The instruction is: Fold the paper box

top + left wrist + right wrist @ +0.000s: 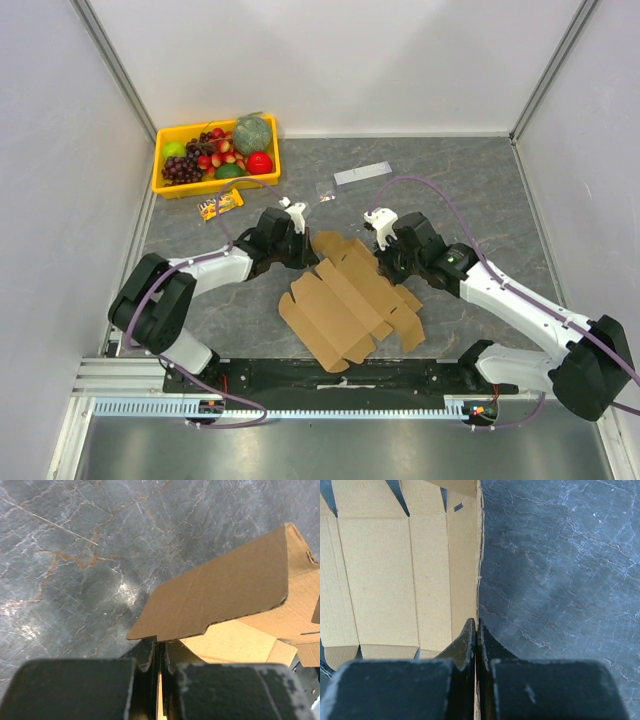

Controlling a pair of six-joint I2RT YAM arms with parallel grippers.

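Grey marbled tabletop (480, 190) carries a flat brown die-cut cardboard paper box (350, 305), lying diagonally. The left gripper (159, 652) and right gripper (476, 630) reach inward, each clamped on its far edges.

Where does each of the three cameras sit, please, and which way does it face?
Top external: above and behind, looking down on the grey marble-patterned table; left arm and right arm show.
Left wrist: on the left arm, facing along its left hand, shut on the flat brown cardboard box sheet.
Right wrist: likewise; right hand shut on the sheet's edge.
Shared: all three show the sheet.
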